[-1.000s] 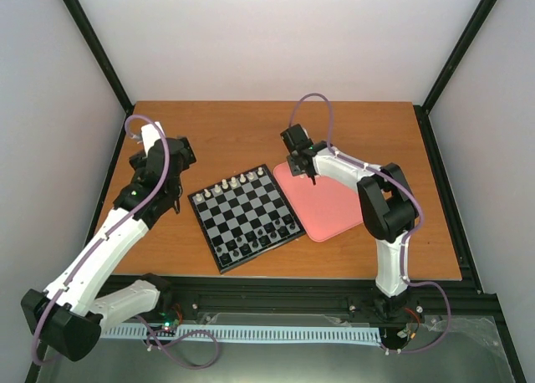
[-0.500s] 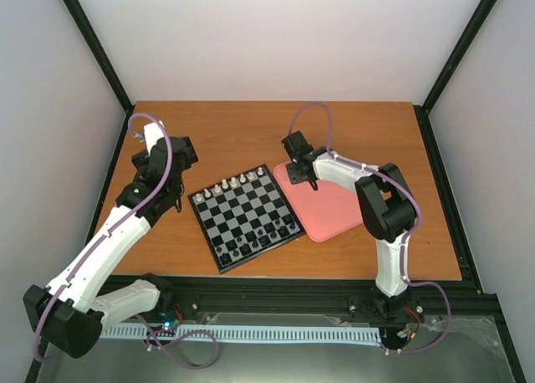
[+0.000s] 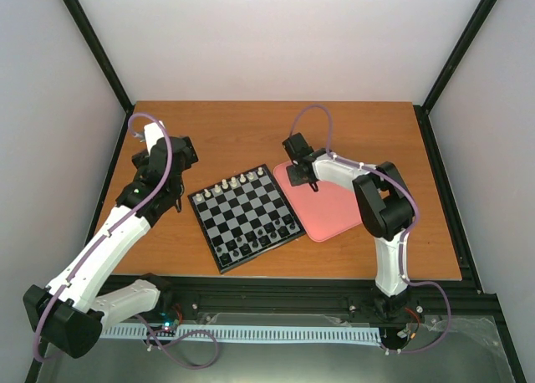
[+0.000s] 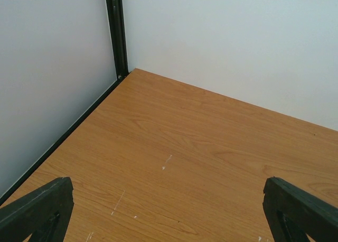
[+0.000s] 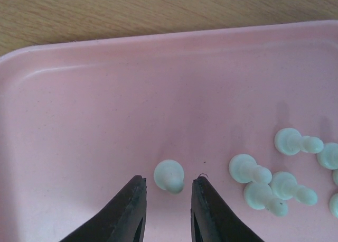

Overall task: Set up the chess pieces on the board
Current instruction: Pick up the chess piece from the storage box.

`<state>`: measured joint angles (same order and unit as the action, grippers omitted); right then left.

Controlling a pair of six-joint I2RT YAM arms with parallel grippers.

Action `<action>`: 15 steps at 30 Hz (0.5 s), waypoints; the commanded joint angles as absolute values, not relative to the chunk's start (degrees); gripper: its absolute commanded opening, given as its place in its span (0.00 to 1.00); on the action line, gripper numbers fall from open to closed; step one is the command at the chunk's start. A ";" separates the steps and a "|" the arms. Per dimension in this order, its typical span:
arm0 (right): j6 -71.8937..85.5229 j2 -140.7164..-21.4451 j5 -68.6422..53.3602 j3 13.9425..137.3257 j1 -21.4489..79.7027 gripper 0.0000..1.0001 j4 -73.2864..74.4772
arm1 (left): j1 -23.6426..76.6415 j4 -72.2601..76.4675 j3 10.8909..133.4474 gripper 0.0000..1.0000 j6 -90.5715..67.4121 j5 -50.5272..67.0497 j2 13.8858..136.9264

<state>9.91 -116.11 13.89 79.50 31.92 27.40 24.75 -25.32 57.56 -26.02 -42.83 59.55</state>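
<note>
Pink tray (image 3: 334, 211) with rounded corners lies flat on brown wood table (image 3: 226, 132), right of centre, turned at an angle. In the right wrist view its raised edge runs across the top, wood grain behind. Tiny dark chess figures (image 3: 261, 235) stand in two rows just left of tray. White walls (image 3: 276, 40) on three sides, black frame posts (image 3: 94, 48) at corners. Left wrist view shows small pale scratches (image 4: 167, 161) on table.

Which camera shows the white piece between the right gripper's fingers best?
Right wrist: the white piece shows large and clear on the pink tray, between the right gripper fingers. Top external leaves it too small to make out; left wrist shows only table.
</note>
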 commanded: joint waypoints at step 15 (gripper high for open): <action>10.06 -118.91 11.77 81.21 30.24 0.11 26.32 | 24.35 -24.67 59.07 1.00 -26.89 -43.00 58.28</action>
